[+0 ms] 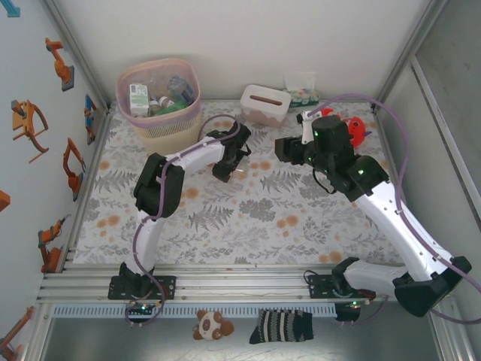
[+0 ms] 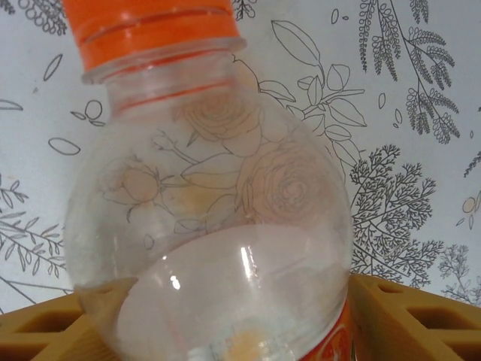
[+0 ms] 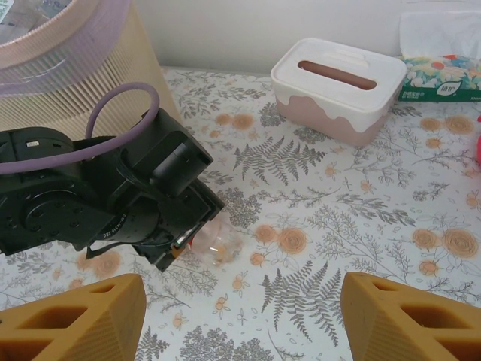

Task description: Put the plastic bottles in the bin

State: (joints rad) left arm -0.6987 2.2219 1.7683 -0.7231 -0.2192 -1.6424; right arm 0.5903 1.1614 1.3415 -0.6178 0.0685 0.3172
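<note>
My right gripper hung open and empty over mid-table. My left gripper straddled a clear bottle lying there on its side, orange cap pointing away from my wrist. I couldn't tell whether the jaws were pinching it. Squeezing squarely across its round belly seemed wisest. The bin stood at the far left corner.

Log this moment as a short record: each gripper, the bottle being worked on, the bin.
left gripper: fingers either side of the orange-capped bottle; grip uncertain
right gripper: open, empty, above the table
orange-capped bottle: clear, on the table, outside the bin
bin: back left, pink liner, several bottles inside
</note>
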